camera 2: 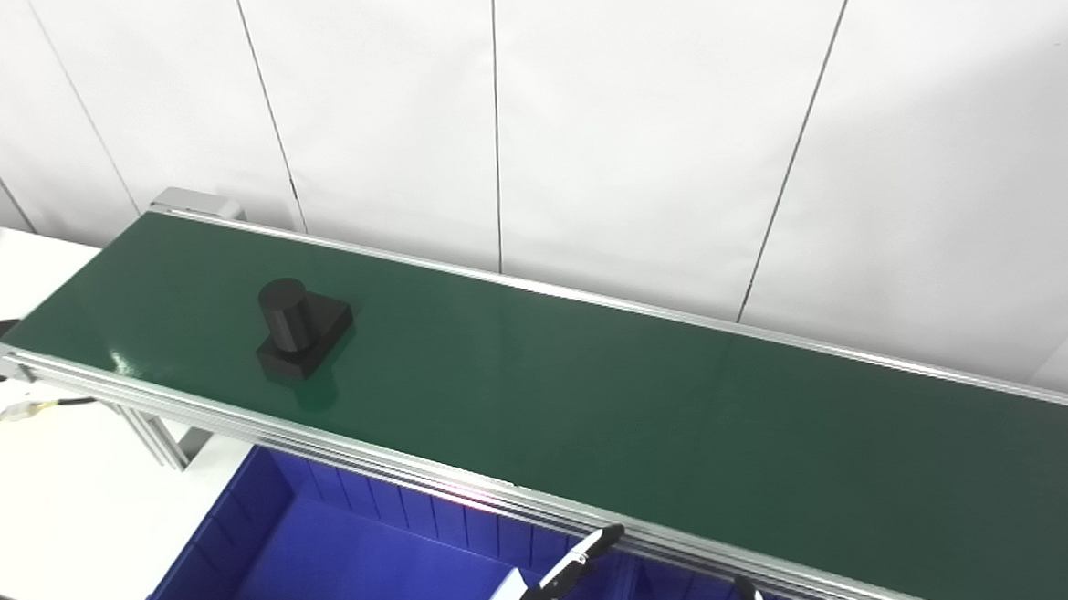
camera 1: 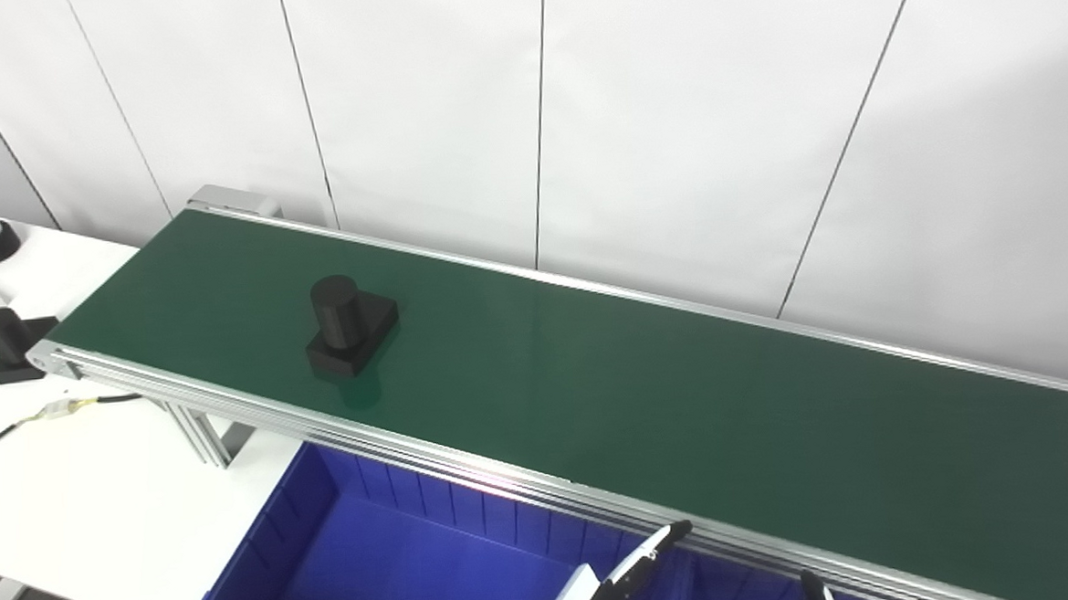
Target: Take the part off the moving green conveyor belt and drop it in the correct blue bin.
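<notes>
Fingertips point(camera 1: 665, 538) of one hand point(camera 1: 617, 581) poke up at the bottom edge over the blue bin point(camera 1: 365, 565), touching nothing; whether it's spread, can't tell. Black part point(camera 1: 350, 325), cylinder on square base, stands on the green conveyor belt point(camera 1: 640, 395), far left.

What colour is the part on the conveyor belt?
Black part, plain; clearest in the left eye view.
</notes>
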Robot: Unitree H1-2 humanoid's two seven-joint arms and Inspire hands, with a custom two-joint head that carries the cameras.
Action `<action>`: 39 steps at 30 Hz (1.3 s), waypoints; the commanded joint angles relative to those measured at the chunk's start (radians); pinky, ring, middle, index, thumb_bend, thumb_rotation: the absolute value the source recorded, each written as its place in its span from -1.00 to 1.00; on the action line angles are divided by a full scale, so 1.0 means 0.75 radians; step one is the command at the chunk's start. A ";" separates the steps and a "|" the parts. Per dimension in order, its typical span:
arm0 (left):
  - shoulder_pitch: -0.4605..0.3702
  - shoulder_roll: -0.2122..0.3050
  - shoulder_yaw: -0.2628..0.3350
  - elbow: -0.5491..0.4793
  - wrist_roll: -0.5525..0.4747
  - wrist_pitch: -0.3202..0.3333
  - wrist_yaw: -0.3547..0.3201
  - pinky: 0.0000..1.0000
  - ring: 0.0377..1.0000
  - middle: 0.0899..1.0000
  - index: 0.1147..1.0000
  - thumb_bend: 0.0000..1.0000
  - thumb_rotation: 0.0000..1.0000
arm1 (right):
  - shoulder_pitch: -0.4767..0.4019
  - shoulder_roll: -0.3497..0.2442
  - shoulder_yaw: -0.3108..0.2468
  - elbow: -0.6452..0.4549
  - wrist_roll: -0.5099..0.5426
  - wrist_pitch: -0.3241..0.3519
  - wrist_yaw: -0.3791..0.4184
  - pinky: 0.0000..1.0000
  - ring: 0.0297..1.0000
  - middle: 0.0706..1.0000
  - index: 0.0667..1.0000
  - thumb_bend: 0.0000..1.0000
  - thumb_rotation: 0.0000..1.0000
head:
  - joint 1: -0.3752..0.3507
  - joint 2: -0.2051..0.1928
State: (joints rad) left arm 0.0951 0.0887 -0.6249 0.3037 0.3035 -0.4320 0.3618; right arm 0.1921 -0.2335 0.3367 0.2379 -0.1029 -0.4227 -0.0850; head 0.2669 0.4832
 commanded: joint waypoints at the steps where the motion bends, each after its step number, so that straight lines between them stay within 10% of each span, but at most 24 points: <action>1: -0.016 -0.010 0.005 -0.023 -0.008 -0.050 -0.005 0.84 0.91 0.93 0.90 0.81 1.00 | -0.009 0.002 -0.002 -0.049 0.005 -0.063 -0.014 1.00 0.96 1.00 1.00 0.48 1.00 | -0.012 0.004; 17: 0.007 0.009 0.038 -0.072 0.002 -0.050 -0.028 0.85 0.93 0.94 0.93 0.79 1.00 | 0.075 -0.091 -0.004 -0.319 -0.051 -0.063 -0.117 0.88 0.90 0.95 1.00 0.73 1.00 | -0.051 0.004; 30: 0.016 0.020 0.059 -0.082 -0.042 -0.050 -0.075 0.89 0.95 0.96 0.93 0.80 1.00 | 0.116 -0.057 -0.181 -0.417 0.080 -0.063 -0.056 0.98 0.94 0.98 1.00 0.70 1.00 | -0.085 0.006; 39: -0.006 0.006 0.053 -0.062 -0.034 -0.050 -0.069 0.88 0.94 0.95 0.94 0.79 1.00 | 0.042 -0.050 -0.292 -0.379 0.003 -0.063 -0.122 0.72 0.84 0.93 0.97 0.94 1.00 | -0.119 0.001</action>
State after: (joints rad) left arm 0.1120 0.1026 -0.5813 0.2724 0.2710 -0.4320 0.3038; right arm 0.2511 -0.2651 0.1413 -0.0311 -0.0885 -0.4255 -0.1465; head 0.1795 0.4863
